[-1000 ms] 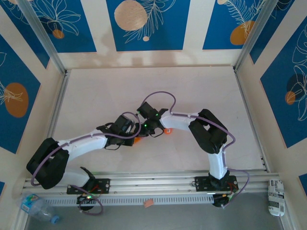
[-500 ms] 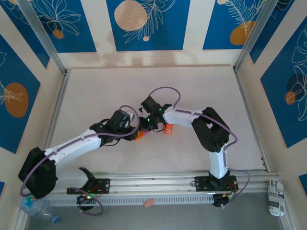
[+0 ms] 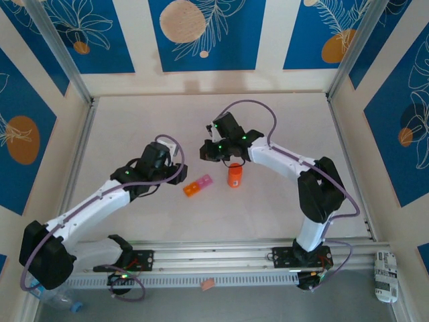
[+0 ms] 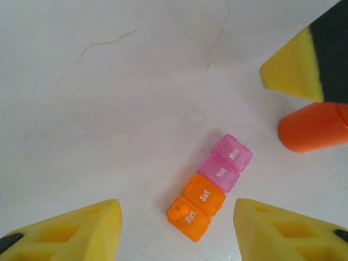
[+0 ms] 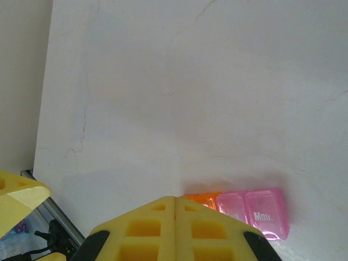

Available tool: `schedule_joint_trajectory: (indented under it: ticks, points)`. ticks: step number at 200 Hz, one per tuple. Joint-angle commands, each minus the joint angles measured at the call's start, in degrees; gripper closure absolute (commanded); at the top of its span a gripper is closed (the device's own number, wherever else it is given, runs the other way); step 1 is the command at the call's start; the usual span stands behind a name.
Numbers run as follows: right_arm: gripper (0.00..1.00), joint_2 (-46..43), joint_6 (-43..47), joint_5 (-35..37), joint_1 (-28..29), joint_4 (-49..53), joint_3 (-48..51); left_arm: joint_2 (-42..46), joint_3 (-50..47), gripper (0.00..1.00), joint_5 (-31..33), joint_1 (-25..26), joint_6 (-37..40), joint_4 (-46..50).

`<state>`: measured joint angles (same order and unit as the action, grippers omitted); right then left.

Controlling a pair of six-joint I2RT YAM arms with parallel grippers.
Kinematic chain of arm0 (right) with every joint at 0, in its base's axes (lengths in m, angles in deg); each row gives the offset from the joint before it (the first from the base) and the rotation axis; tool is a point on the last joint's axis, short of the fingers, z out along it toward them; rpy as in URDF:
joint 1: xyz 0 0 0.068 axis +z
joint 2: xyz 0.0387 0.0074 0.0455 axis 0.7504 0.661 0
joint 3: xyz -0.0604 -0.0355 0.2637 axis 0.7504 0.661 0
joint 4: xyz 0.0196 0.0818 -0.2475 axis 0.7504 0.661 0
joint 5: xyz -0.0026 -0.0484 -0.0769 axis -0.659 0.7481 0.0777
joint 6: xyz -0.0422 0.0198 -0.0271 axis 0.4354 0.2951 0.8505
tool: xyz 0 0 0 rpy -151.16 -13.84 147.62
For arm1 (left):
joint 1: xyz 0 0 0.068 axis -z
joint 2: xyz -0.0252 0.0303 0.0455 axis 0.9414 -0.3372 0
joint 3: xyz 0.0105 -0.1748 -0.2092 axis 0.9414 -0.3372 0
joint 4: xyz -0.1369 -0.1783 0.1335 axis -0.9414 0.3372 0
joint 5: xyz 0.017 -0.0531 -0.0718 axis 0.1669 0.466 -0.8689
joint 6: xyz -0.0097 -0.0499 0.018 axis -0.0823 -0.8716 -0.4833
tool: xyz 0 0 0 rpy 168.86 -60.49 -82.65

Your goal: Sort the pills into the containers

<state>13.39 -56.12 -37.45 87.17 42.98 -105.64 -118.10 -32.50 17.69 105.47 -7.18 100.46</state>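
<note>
Fingers (image 4: 65,234) of the left gripper (image 4: 175,209) gape empty above the pill organiser strip (image 4: 209,193); the right gripper's (image 5: 174,204) press together, empty; overhead, the strip lies centrally between the table's (image 3: 134,114) edges beside an orange bottle (image 3: 234,176), and is likely light, rigid and slick, so pinch across its long sides.

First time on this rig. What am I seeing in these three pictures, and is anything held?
Two robot arms, each with a two-finger gripper. One picture looks down on the table; the other two come from wrist cameras, so the yellow wedges are fingers. On the table: a pill strip of orange and pink compartments, and an orange bottle apart from it. The left gripper hangs open over the strip, empty. The right gripper is shut, nothing visible in it.
</note>
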Motion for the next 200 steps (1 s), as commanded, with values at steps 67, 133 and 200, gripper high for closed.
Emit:
schedule_joint_trajectory:
  ticks: [67,133,200]
  points:
    - [1.0,8.04,4.25,-0.15,4.73,5.71,0.42,-8.07,-0.83,0.47,-4.03,0.38,0.77,5.22]
    - [1.0,13.03,2.89,0.7,6.45,3.71,1.12,-12.23,-3.64,0.56,-5.5,3.26,-1.13,1.52]
    - [1.0,14.33,2.05,0.69,6.39,2.01,3.93,-17.04,-2.82,0.59,-5.0,6.21,-1.79,-1.22]
